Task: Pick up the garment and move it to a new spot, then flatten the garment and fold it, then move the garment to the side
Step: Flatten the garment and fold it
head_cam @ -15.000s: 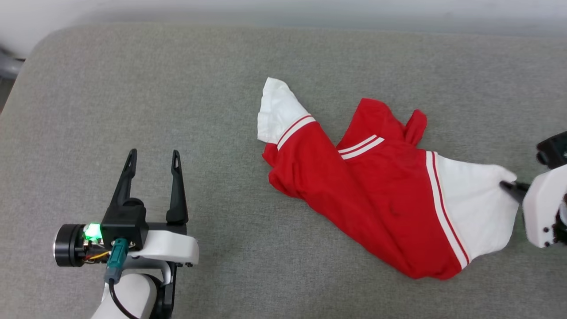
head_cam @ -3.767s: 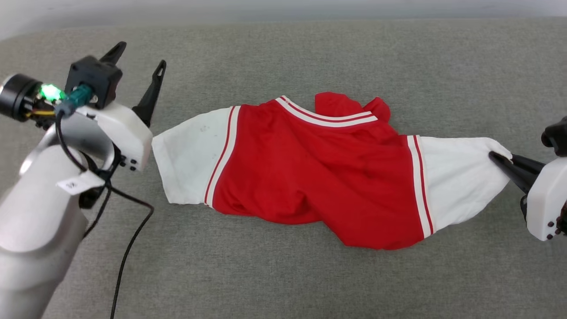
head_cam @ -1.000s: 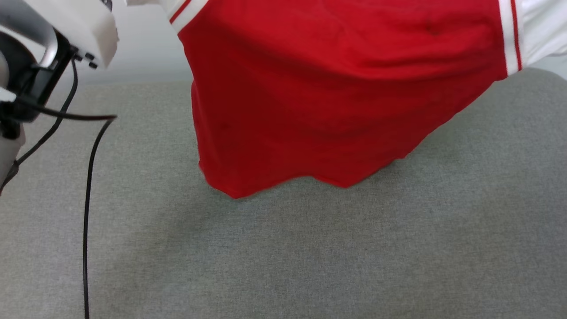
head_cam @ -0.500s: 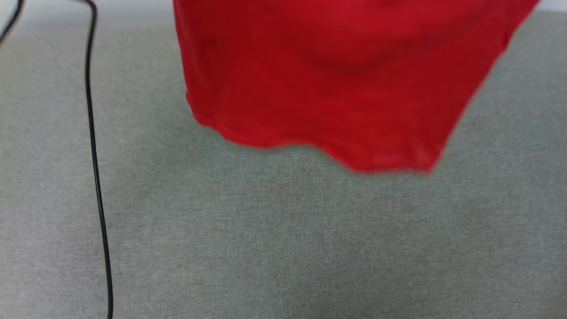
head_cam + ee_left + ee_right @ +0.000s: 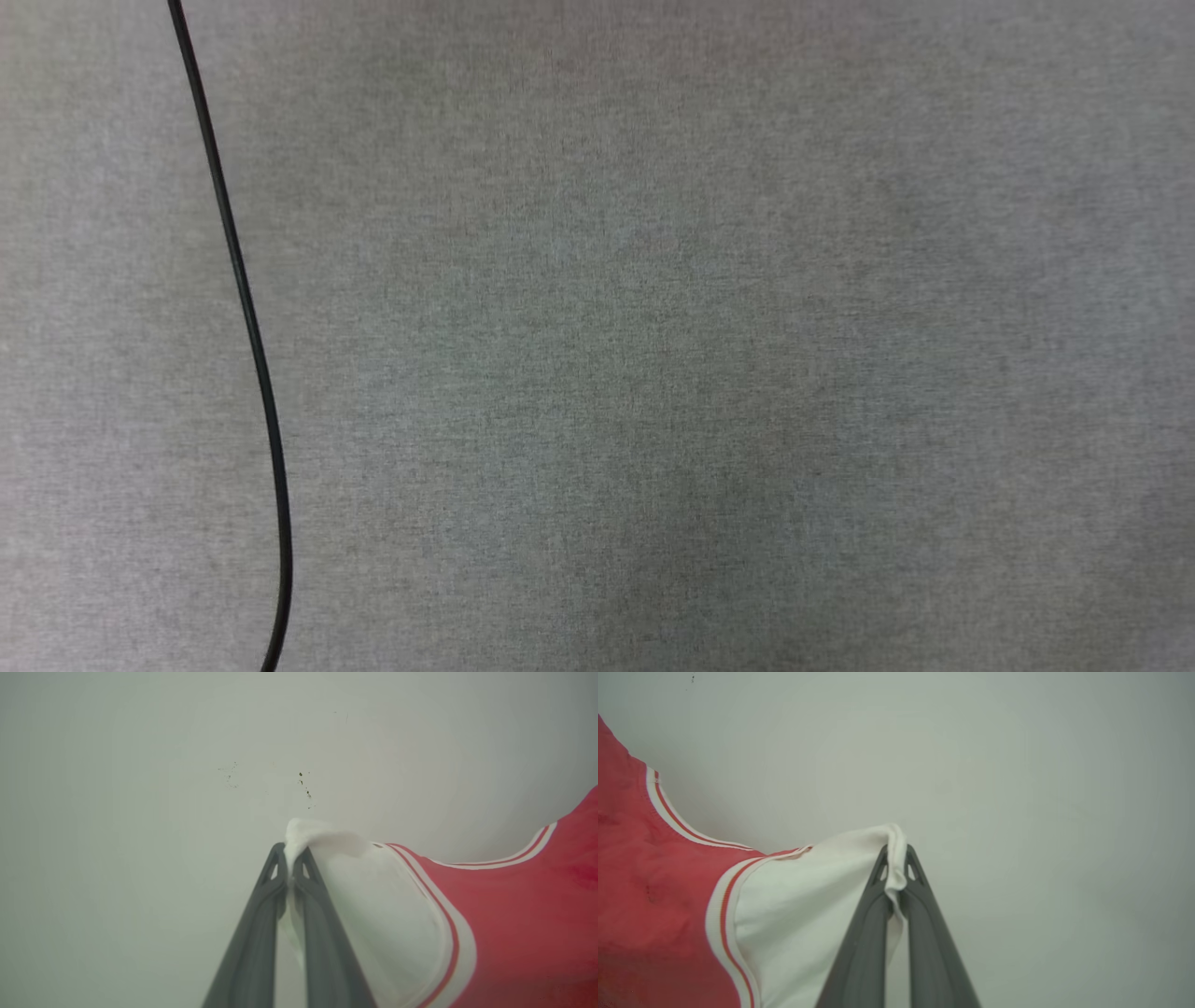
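My left end effector (image 5: 290, 851) is clamping the garment (image 5: 514, 914) at the tip of one white sleeve, fingers pressed together on the cloth. The red body is stretching off to the right in the left wrist view. My right end effector (image 5: 895, 851) is pinching the opp. white sleeve, fingers closed on it (red body running off left there). Head view is showing the grey fabric surface (image 5: 653, 373) w/ a black cable (image 5: 247, 308) crossing its left side.
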### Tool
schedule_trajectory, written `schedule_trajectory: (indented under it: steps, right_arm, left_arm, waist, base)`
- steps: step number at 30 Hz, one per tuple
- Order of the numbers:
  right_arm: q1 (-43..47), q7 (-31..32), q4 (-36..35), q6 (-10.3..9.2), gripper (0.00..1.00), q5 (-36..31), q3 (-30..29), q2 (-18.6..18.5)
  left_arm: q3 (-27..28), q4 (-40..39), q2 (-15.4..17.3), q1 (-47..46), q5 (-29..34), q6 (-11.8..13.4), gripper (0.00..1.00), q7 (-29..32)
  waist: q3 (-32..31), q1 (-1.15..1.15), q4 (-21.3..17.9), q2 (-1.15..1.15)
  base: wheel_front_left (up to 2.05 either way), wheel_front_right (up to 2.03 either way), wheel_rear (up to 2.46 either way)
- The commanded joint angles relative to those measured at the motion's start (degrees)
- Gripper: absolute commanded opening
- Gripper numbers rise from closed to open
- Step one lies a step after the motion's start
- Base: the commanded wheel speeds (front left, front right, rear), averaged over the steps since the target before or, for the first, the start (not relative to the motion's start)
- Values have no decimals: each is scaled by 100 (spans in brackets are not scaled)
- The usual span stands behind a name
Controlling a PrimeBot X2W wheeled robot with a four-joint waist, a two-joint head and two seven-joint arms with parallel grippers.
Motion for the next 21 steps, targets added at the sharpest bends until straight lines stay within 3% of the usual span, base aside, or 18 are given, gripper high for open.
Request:
schedule_trajectory:
  steps: [1,6,12,21]
  right_arm:
    - [-202,-99,193,-9,0,-17,104,68]
    - [-402,-398,679,-9,0,80,489,148]
    - [14,-795,961,-9,0,225,1035,95]
    - [1391,-1442,926,-9,0,894,1789,124]
  left_arm:
    - [-8,152,-87,-138,11,-14,0,-85]
    - [-63,492,-243,-45,-16,-30,0,-340]
    - [-15,657,-279,437,-186,-33,0,-623]
    - [-57,432,-75,2167,-525,37,0,-1000]
  waist:
    - [155,-1,12,0]
    - [337,-1,24,0]
    - [321,-1,5,0]
    - [-117,-1,-57,0]
  base:
    - [0,0,0]
    - [0,0,0]
    - [0,0,0]
    - [0,0,0]
